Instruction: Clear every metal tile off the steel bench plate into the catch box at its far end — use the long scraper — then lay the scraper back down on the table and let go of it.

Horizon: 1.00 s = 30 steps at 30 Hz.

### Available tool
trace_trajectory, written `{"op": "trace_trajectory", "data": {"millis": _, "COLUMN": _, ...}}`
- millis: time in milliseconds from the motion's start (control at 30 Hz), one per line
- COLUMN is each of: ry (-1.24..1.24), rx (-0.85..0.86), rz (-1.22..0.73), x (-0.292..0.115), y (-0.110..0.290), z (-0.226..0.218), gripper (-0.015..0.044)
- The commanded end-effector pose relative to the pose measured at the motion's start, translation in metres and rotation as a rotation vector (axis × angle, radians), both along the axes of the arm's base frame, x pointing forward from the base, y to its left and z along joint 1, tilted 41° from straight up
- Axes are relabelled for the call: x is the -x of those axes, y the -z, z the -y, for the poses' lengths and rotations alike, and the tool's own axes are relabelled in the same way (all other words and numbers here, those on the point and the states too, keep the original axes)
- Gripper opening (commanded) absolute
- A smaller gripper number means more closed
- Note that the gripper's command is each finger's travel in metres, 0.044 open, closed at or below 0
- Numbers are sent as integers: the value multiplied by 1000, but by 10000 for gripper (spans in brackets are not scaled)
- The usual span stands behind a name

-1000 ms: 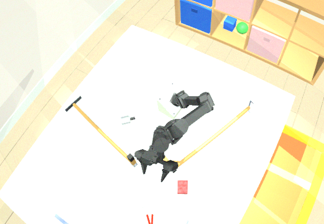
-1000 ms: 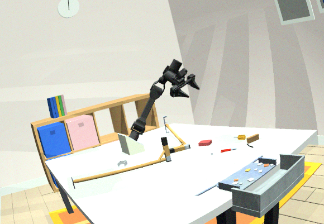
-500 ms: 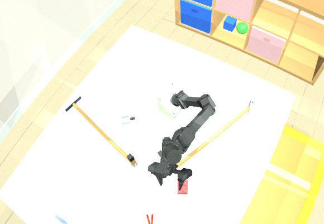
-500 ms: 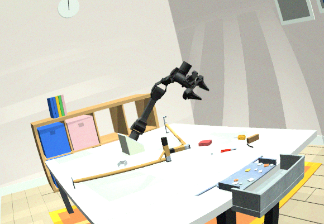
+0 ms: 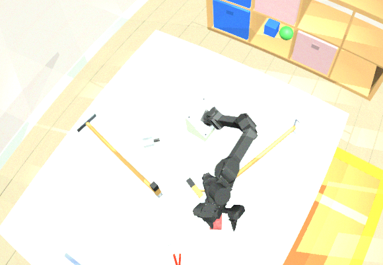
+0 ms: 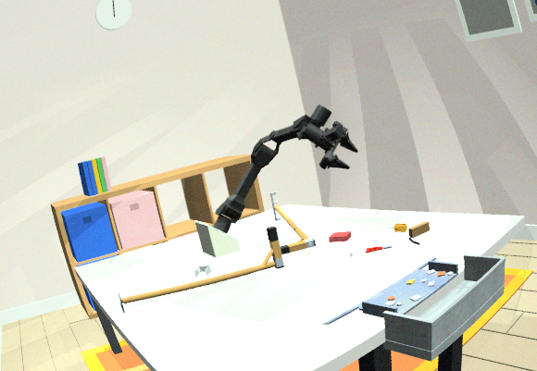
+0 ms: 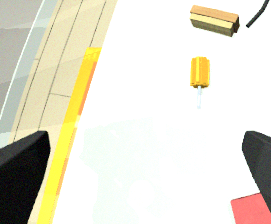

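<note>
The long scraper [image 5: 115, 153] [image 6: 194, 284] lies flat on the white table, its dark blade [image 5: 86, 122] at one end. Several small metal tiles [image 6: 415, 297] lie on the steel bench plate [image 6: 403, 289]. The grey catch box [image 6: 435, 326] stands at the plate's end by the table edge. My gripper [image 5: 222, 223] [image 6: 351, 158] [image 7: 146, 139] is open and empty. It hangs high above the table over a red block [image 5: 216, 225] [image 6: 340, 236] [image 7: 255, 219], far from the scraper and the plate.
A second long tool with a hook end [image 5: 271, 147] [image 6: 274, 199] lies by the arm. A white wedge [image 6: 215, 241], a small clip [image 6: 202, 270], a red-handled tool [image 6: 377, 248], a yellow screwdriver [image 6: 400, 228] [image 7: 199, 72] and a wooden block [image 6: 418, 229] [image 7: 214, 20] lie about. A shelf [image 6: 139, 217] stands behind.
</note>
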<state>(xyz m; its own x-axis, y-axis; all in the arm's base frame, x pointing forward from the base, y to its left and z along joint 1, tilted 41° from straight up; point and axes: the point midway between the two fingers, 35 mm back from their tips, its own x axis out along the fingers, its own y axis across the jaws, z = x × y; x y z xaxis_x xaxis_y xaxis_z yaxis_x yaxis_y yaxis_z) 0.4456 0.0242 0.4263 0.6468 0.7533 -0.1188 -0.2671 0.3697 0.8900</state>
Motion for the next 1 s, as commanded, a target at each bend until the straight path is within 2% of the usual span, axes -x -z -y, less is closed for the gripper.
{"op": "trace_trajectory", "data": {"millis": 0, "ry": -60, "rx": -19, "rz": 14, "x": 6, "y": -12, "z": -19, "gripper": 440}}
{"op": "trace_trajectory", "data": {"millis": 967, "ry": -484, "rx": -119, "rz": 14, "x": 66, "y": -63, "z": -146, "gripper": 440}}
